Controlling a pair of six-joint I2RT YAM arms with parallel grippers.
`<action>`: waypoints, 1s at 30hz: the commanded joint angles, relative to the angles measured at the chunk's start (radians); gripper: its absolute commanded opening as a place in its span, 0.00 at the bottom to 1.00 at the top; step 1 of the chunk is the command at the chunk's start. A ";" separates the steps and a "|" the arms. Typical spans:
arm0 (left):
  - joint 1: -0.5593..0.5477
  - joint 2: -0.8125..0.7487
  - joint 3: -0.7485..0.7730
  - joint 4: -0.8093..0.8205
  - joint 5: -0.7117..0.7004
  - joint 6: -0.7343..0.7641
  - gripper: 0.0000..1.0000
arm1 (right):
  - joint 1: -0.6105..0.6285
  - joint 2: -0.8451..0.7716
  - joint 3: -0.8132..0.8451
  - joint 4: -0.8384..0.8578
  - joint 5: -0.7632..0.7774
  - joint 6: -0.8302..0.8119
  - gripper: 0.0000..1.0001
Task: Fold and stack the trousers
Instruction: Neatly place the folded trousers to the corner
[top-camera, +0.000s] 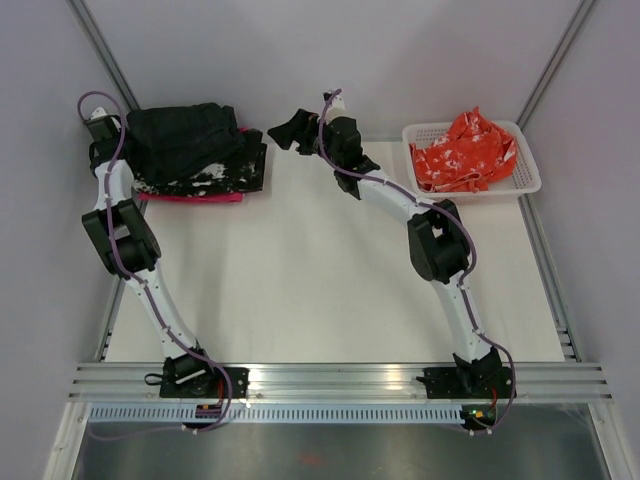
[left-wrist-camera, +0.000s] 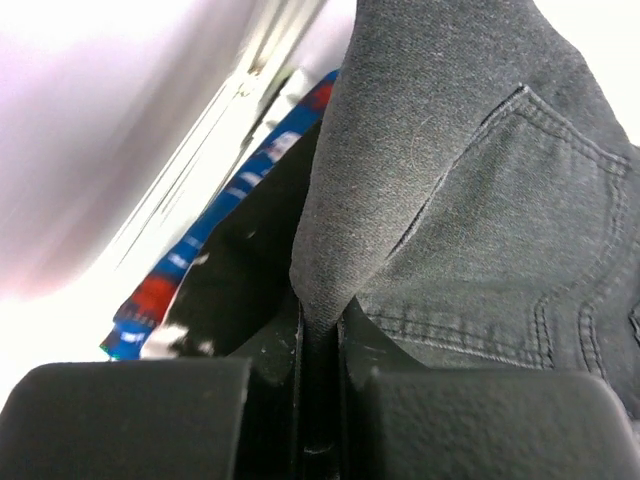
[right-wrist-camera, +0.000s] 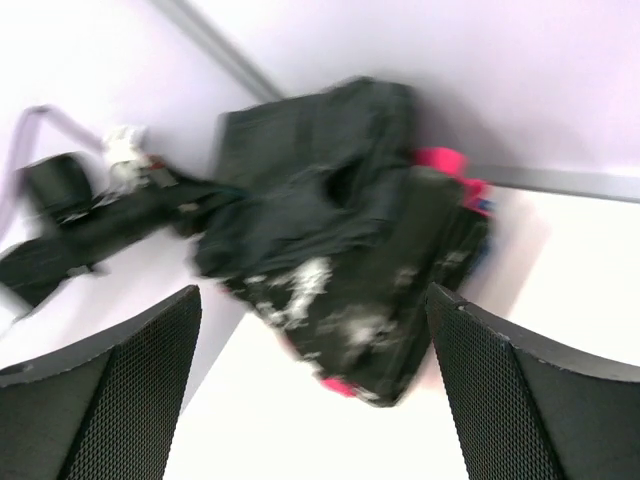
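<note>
- At the far left corner of the surface (top-camera: 320, 280), the trousers (top-camera: 185, 140) lie folded as the top layer of a pile.
- Under them are a black cloth speckled white (top-camera: 225, 175) and, lowest, a pink cloth (top-camera: 190, 197) showing at the near edge.
- Long axis of the folded bundle: roughly left to right, along the far edge. The top view does not show which end is the waist.
- Left hand (top-camera: 103, 135): at the bundle's left end, clenched on a fold of the trousers.
- Left wrist view only: the pinched fold stands up between the fingers, a stitched pocket (left-wrist-camera: 530, 200) lies just beside it, and a blue-and-red striped cloth (left-wrist-camera: 230, 190) shows below.
- Right hand (top-camera: 283, 131): just right of the pile, apart from it, fingers spread wide, grasping nothing.
- Right wrist view: blurred; shows the pile from its right side.
- Top view only: a white basket (top-camera: 528, 175) at far right, holding an orange-red cloth (top-camera: 465, 150).
</note>
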 joint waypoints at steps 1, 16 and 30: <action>-0.010 0.019 0.095 0.193 0.125 0.104 0.08 | 0.032 -0.119 -0.123 0.115 -0.076 -0.019 0.98; -0.200 -0.363 -0.017 -0.085 -0.182 0.305 0.88 | 0.022 -0.378 -0.498 0.146 -0.127 -0.066 0.98; -0.562 -0.200 0.024 -0.152 -0.270 0.624 0.99 | -0.070 -0.697 -0.891 0.092 -0.018 -0.121 0.98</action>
